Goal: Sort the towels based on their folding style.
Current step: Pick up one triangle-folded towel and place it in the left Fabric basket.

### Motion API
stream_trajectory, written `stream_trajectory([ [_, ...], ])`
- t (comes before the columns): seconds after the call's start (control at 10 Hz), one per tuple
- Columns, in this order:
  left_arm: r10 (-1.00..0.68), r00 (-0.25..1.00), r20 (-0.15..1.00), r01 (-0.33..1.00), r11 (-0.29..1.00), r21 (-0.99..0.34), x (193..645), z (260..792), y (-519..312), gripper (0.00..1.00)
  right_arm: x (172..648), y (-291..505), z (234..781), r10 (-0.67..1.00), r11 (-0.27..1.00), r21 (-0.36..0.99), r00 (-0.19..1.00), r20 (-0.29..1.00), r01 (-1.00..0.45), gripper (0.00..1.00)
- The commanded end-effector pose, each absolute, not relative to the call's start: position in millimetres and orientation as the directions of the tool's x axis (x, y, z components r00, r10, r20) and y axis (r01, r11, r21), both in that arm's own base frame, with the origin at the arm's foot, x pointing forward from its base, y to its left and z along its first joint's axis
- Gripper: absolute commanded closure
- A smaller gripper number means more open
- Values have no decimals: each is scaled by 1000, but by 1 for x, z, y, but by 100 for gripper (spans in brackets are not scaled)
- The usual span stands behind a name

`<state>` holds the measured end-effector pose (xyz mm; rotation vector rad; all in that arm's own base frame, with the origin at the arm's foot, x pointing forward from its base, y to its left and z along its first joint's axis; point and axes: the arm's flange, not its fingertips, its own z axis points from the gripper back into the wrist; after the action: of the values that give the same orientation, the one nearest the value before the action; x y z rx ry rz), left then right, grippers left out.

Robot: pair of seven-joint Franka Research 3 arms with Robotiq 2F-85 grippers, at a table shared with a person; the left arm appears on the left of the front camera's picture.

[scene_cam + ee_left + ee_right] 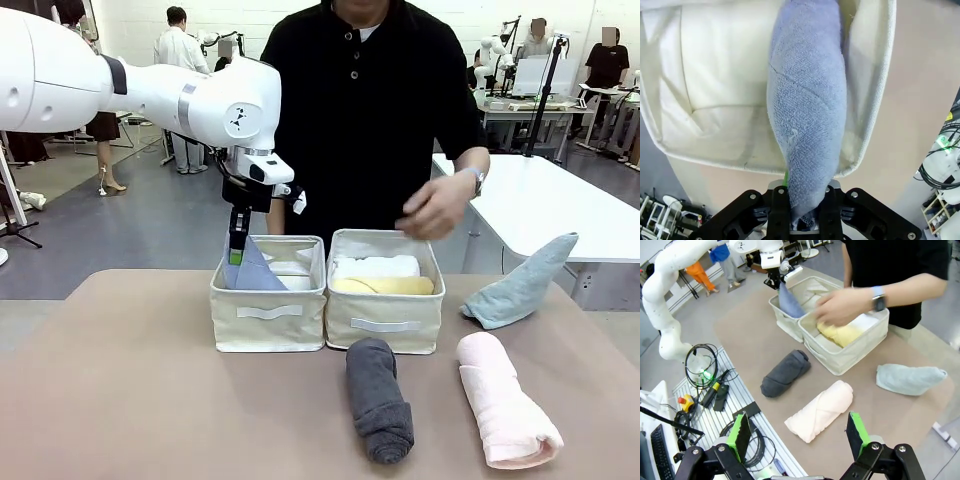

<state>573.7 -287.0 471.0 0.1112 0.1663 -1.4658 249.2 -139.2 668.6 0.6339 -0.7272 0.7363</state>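
My left gripper (237,252) is shut on the tip of the periwinkle-blue triangle towel (253,272), which hangs down into the left cream bin (268,322). The left wrist view shows the blue towel (807,110) pinched at my left gripper (802,212), over that bin (715,75). The right bin (385,325) holds a white roll (378,266) and a pale yellow roll (385,285). A dark grey roll (379,398) and a pale pink roll (505,412) lie in front of the bins. A light teal triangle towel (520,284) rests at the right. My right gripper (799,432) hangs open high above the table's near edge.
The person stands behind the bins with a hand (432,208) hovering over the right bin; the hand (842,305) wears a watch. A white table (560,205) stands at the far right. Bare tabletop (110,390) stretches to the left of the bins.
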Motion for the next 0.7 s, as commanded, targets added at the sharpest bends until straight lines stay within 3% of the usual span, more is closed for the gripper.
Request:
stream_trajectory([
  [0.0, -993, 21, -117, 996, 31, -86, 573, 466, -285, 84, 250, -138, 668, 352, 561, 255, 506, 787, -787, 0],
  [0.4, -995, -15, -96, 982, 3, -187, 571, 452, -287, 84, 250, -138, 668, 352, 561, 255, 506, 787, -787, 0],
  [0.5, -996, -26, -91, 983, -9, -184, 570, 453, -287, 24, 250, -138, 668, 352, 561, 255, 506, 787, -787, 0],
  [0.6, -995, -37, -92, 984, -20, -177, 569, 453, -288, 24, 250, -138, 668, 352, 561, 255, 506, 787, -787, 0],
])
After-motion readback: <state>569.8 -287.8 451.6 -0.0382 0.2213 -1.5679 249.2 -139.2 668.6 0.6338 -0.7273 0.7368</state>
